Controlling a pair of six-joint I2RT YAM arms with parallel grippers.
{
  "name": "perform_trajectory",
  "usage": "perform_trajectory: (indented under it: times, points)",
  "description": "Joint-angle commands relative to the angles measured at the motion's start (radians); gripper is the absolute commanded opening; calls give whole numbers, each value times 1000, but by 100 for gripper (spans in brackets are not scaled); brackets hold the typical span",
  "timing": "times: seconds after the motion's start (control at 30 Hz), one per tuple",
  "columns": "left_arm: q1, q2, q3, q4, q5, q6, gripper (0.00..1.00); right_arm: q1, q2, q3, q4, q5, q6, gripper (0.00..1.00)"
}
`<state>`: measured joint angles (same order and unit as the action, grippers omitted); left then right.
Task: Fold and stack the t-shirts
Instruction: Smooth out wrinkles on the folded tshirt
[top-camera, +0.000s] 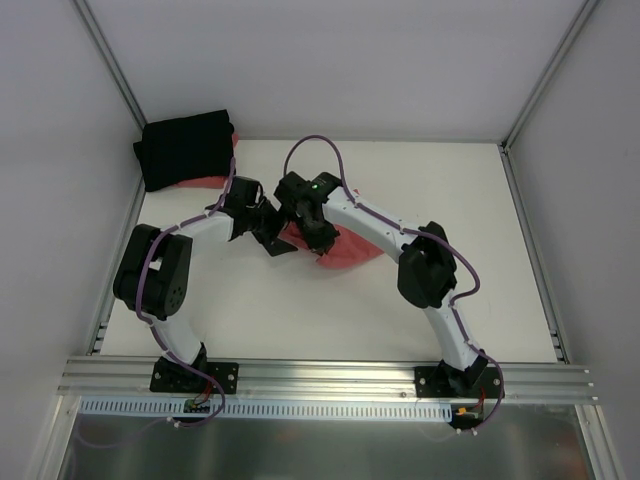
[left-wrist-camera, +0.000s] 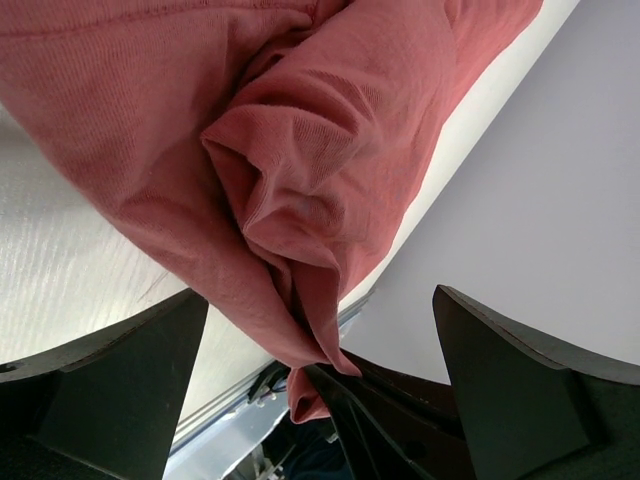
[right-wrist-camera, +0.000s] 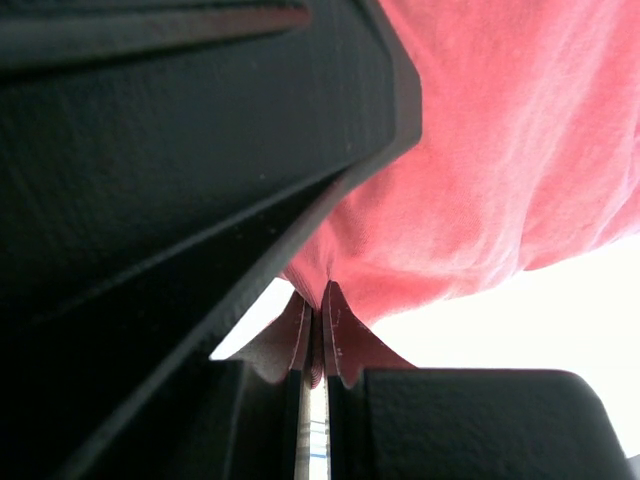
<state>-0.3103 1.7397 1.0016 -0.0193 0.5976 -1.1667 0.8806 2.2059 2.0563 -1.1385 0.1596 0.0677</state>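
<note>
Coral t-shirt material: the coral t-shirt (top-camera: 348, 256) is soft, fine-ribbed knit, matte, gathered into deep rounded folds with smoother panels beside them.
Coral t-shirt shape: a bunched, crescent-like lump in the top view; from my left wrist it narrows into a creased tail.
Coral t-shirt place: about the middle of the white tabletop (top-camera: 400, 310), under and just right of my two wrists.
Coral t-shirt axis: the lump runs roughly left to right, its wider end toward the right arm. It rests mostly on the surface, with only the part pinched by my right fingers lifted.
Right fingers: my right fingers (right-wrist-camera: 350, 350) are pressed together on a pinch of the coral cloth, which balloons out smooth above them.
Left fingers: my left fingers (left-wrist-camera: 120, 390) stand wide apart, the coral tail lying between them, gripped by neither.
Black t-shirt: the black t-shirt (top-camera: 185, 150) is a thick folded rectangle in the far left corner, long axis left to right.
Under it: a strip of coral cloth shows at its near edge.
</note>
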Motion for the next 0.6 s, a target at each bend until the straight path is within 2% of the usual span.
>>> perform_trajectory:
  times: [0.0, 0.33, 0.57]
  points:
    - [-99, -16, 20, -5, 120, 25, 99, -12, 18, 39, 155, 32, 24, 0]
    - [-136, 37, 88, -71, 91, 44, 99, -17, -12, -8, 180, 35, 24, 0]
    - [-136, -5, 78, -94, 85, 58, 99, -17, -20, -8, 187, 35, 24, 1]
